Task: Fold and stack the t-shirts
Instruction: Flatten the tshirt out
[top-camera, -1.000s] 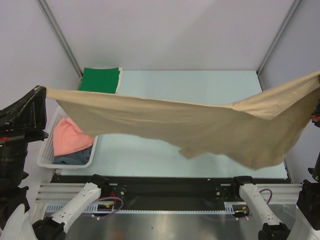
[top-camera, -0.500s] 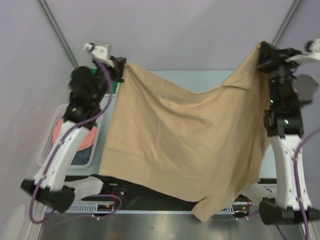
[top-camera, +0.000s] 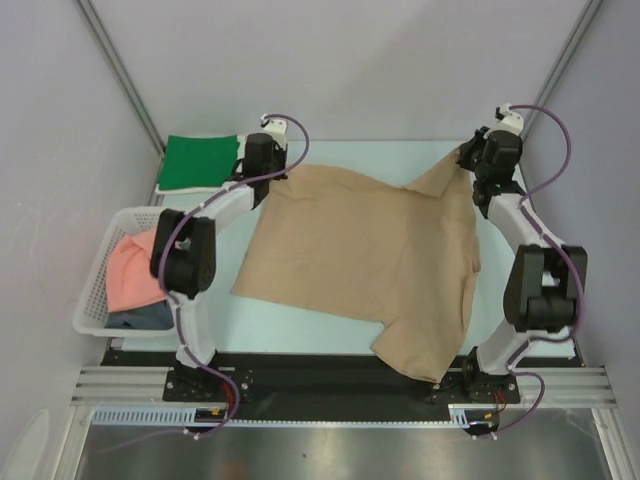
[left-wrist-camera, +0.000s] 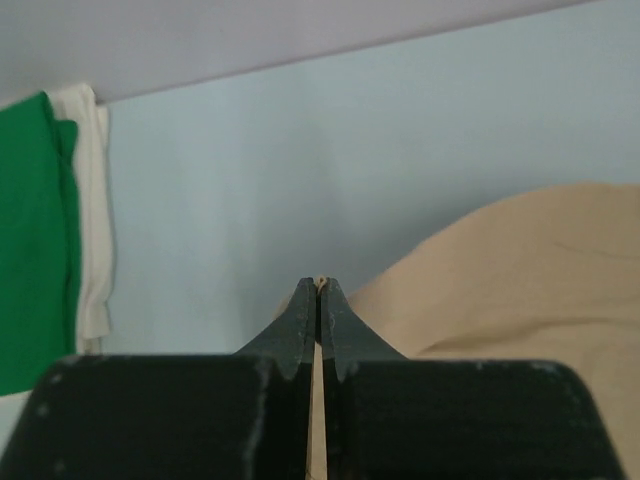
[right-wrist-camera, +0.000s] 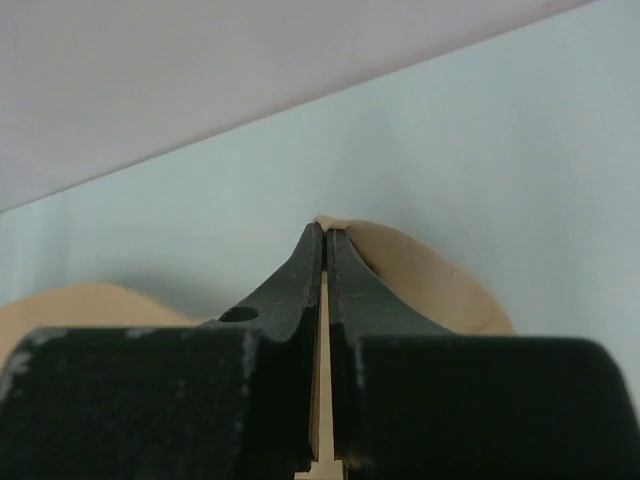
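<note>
Fabric of the tan shirt (top-camera: 370, 250), soft and matte, lies spread and lightly creased on the pale table (top-camera: 400, 160), with the near hem drooping over the front edge. The left gripper (top-camera: 285, 177) and right gripper (top-camera: 466, 160) each pinch a far corner, tapered black jaws clamped on thin cloth. A green shirt (top-camera: 198, 160) lies folded far left.

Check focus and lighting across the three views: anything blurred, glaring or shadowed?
Top external: even light, sharp, no glare on the tan t-shirt. Left wrist: left fingers close-up and soft-edged, green t-shirt slightly blurred. Right wrist: right fingers dark, soft-edged; the table behind evenly lit.
</note>
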